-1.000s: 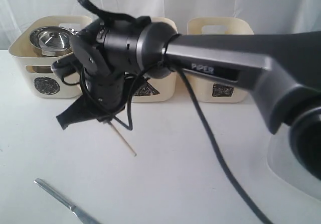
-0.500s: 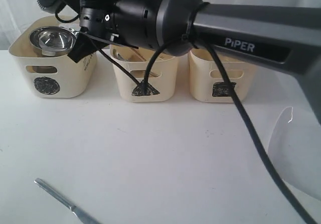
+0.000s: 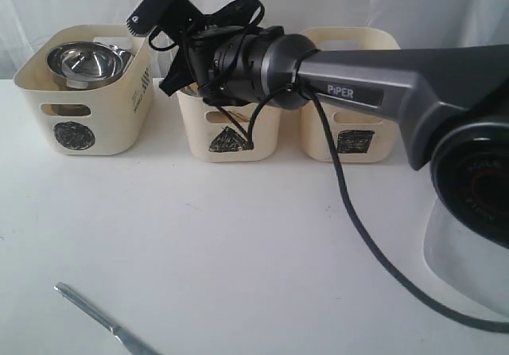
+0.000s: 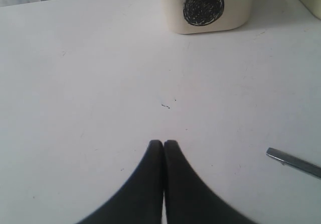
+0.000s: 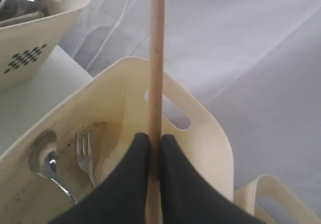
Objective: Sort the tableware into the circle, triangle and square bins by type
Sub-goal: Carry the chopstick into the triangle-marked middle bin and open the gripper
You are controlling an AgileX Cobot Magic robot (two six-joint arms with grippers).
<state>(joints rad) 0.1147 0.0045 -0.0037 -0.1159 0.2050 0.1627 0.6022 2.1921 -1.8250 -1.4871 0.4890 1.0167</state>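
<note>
My right gripper (image 5: 154, 138) is shut on a wooden chopstick (image 5: 156, 58), held over the triangle bin (image 5: 200, 128). A steel fork (image 5: 85, 153) and a spoon (image 5: 45, 163) lie in that bin. In the exterior view the right gripper (image 3: 173, 76) hangs at the back left rim of the triangle bin (image 3: 231, 136). The circle bin (image 3: 83, 116) holds steel vessels (image 3: 79, 60). The square bin (image 3: 354, 136) stands on the right. A steel knife (image 3: 95, 315) lies on the table at the front left. My left gripper (image 4: 164, 142) is shut and empty over the table.
The right arm (image 3: 382, 92) stretches across the triangle and square bins, and its black cable (image 3: 350, 212) droops to the table. In the left wrist view the circle bin (image 4: 203, 8) is ahead and the knife's handle (image 4: 293, 162) lies to one side.
The right gripper lifted the chopstick off the table in front of the bins, rose, and swung back over the triangle bin. The knife has not moved.
</note>
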